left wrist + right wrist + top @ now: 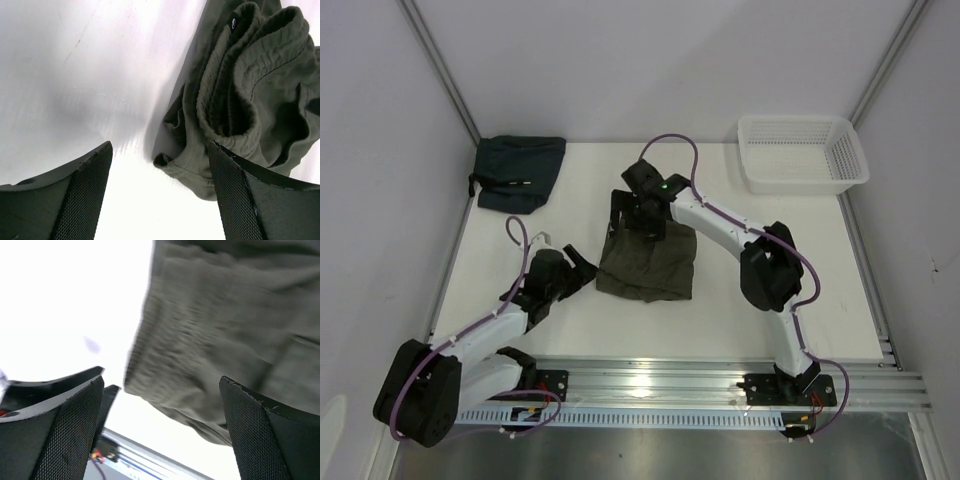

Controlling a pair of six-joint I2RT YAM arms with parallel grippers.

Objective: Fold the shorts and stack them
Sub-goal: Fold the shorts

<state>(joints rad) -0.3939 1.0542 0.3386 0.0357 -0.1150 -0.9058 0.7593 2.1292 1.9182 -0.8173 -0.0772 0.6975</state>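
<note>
Top external view shows the shorts (655, 268) folded (olive, somewhat bunched) on the table (770, 290), right gripper (623, 215) over their far edge, left gripper (582, 270) just beside, both fingers spread wide and empty.

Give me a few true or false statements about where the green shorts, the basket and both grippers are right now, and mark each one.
1. The olive shorts lie in the white basket. False: they lie on the table, apart from the basket.
2. The left gripper is open beside the shorts. True.
3. The right gripper is clamped shut on the shorts. False: its jaws stand wide open.
4. A dark folded garment sits at the table's far left corner. True.
</note>
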